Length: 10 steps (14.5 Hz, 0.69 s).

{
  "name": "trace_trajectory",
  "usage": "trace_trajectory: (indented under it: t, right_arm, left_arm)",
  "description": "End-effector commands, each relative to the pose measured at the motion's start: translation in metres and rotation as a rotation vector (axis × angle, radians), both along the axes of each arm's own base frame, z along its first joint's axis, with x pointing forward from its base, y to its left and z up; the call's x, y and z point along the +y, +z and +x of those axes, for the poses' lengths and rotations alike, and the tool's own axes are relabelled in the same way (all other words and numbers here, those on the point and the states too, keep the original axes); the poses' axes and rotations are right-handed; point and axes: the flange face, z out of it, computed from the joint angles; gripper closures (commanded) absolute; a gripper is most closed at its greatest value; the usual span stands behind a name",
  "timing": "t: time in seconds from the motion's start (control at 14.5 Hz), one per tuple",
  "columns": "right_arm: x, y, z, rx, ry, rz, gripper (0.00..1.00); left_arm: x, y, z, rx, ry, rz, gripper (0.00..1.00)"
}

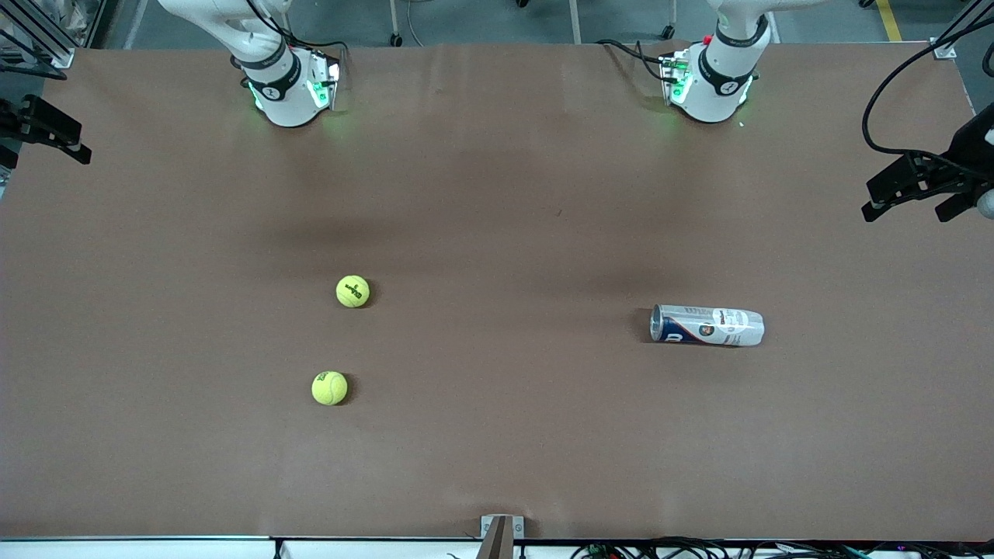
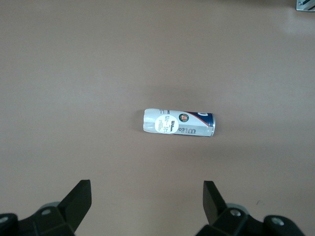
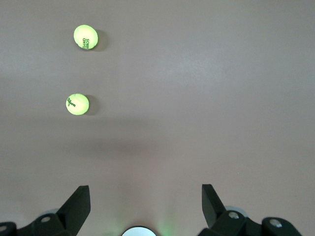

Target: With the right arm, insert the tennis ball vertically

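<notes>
Two yellow-green tennis balls lie on the brown table toward the right arm's end: one [image 1: 352, 291] farther from the front camera, one [image 1: 330, 388] nearer. Both show in the right wrist view [image 3: 77, 104] [image 3: 84, 37]. A tennis ball can [image 1: 707, 325] with a white and blue label lies on its side toward the left arm's end; it also shows in the left wrist view [image 2: 179, 123]. My right gripper [image 3: 145, 206] is open and empty, high over the table near its base. My left gripper [image 2: 146, 204] is open and empty, high over the table. Both hands show in the front view.
The two arm bases [image 1: 283, 85] [image 1: 710, 81] stand along the table's edge farthest from the front camera. My black grippers [image 1: 46, 128] [image 1: 928, 182] stick in at both ends of the table. A small bracket [image 1: 501, 528] sits at the table's nearest edge.
</notes>
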Motion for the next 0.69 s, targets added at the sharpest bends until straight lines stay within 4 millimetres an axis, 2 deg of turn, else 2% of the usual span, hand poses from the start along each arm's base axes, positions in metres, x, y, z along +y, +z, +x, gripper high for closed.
trace_trajectory:
  t: [0.0,0.62]
  right_arm:
    - [0.0007,0.002,-0.0086,-0.004,0.009,0.012,0.0]
    - [-0.0008,0.0054,-0.0083,-0.006,0.004,0.012,0.0]
  left_arm:
    - [0.0008,0.0065,-0.0032,0.0,-0.021,0.021,0.0]
    - [0.0017,0.006,-0.0023,-0.001,-0.018,0.021,0.0]
